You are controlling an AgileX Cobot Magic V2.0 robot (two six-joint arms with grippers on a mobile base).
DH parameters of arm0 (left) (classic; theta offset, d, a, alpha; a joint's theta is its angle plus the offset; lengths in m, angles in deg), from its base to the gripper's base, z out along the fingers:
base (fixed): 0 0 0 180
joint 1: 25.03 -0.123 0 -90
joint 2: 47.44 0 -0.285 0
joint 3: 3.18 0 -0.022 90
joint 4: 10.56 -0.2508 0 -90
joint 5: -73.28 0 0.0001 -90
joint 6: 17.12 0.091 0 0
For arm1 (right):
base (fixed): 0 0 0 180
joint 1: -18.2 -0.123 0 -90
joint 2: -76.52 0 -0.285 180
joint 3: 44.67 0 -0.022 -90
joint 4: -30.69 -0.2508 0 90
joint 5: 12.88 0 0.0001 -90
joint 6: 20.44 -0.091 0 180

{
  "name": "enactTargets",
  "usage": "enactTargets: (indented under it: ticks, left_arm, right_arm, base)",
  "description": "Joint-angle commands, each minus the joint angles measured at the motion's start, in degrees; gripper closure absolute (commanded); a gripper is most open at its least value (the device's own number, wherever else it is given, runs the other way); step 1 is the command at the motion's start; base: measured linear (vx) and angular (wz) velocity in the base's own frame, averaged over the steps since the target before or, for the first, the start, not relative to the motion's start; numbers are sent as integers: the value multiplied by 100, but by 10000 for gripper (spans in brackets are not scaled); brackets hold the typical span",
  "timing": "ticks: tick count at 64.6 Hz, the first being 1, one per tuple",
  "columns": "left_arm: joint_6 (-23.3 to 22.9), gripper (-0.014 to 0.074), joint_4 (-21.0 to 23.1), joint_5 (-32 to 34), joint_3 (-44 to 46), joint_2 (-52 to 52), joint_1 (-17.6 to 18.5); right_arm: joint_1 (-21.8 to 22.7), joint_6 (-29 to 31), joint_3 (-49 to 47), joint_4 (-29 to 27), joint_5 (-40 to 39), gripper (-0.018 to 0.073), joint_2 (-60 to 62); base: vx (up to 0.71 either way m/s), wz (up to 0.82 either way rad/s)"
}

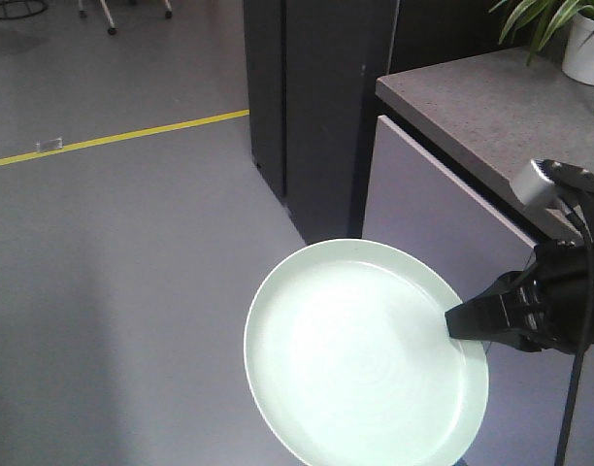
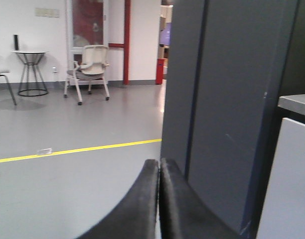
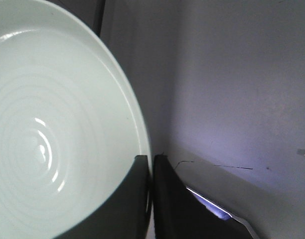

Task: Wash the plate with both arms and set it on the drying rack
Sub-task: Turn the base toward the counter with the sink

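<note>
You have the round, glossy pale mint-green plate (image 1: 365,354) out in the air above the grey floor (image 1: 113,252), just beside the pale front of the grey speckled desk (image 1: 472,107). Only one side of it is held: the jaws of your black right arm (image 1: 559,311) are clenched on the raised rim at the plate's right edge. The right wrist view shows that rim pinched between the two tips, with the whole dish hanging out away from them. The black fingers (image 2: 137,209) of your left arm are pressed together on nothing, pointing toward the dark grey cabinet (image 2: 227,99).

Neither a sink nor the drying rack shows in any view, so I judge this a carrying step, early in the task. Take it slowly. A smooth rim in a narrow pinch can pivot or slip, so hold the wrist steady and avoid quick swings. Mind the desk front near the plate's right side. Before washing, open the left jaws and bring them to the opposite rim, so both arms share the load.
</note>
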Motion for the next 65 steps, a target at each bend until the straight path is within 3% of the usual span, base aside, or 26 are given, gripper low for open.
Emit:
enactTargets:
  ticks: [1, 65]
  left_arm:
    - [-48, 603, 10, 432, 151, 91, 42]
    - [-48, 603, 10, 432, 151, 91, 42]
  right_arm:
    - [7, 44, -132, -289, -119, 561, 116]
    - [7, 44, -132, -289, -119, 561, 116]
  base:
    - [14, -34]
    - [11, -38]
